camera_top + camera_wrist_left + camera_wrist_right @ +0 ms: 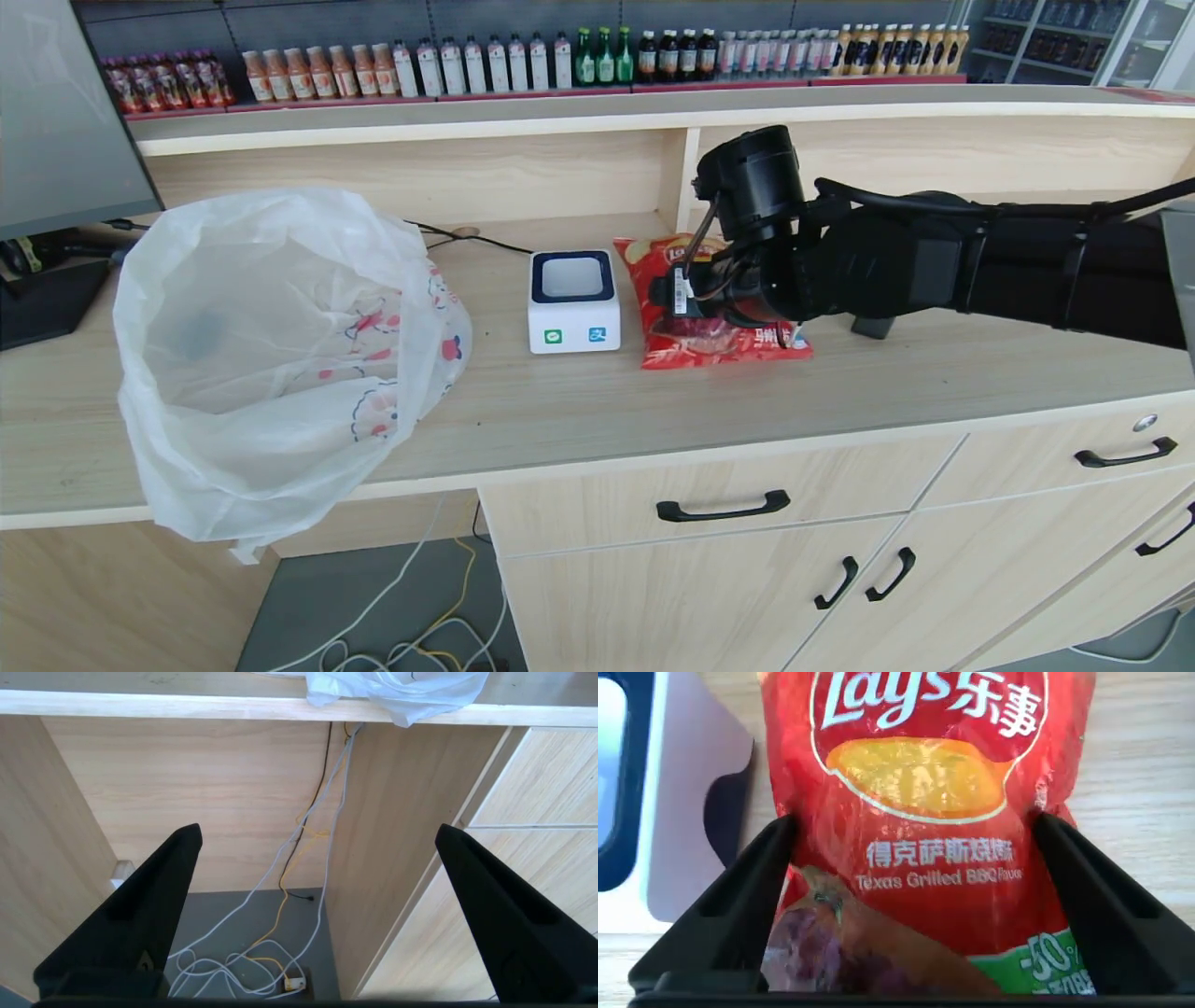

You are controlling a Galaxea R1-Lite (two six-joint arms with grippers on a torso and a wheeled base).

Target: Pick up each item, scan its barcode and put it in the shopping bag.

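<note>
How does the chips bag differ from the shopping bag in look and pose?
The chips bag is red and opaque; the shopping bag is white and translucent. The chips bag lies flat on the counter; the shopping bag stands open, overhanging its front edge. The right gripper straddles the chips bag, jaws open; the shopping bag stands apart from it. Both rest on the counter.

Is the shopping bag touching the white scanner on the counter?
Apart. The head view shows a strip of bare counter between the shopping bag and the scanner.

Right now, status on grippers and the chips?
Right gripper open, straddling chips bag on counter. Left gripper open, below counter. Scanner beside bag, nothing between.
</note>
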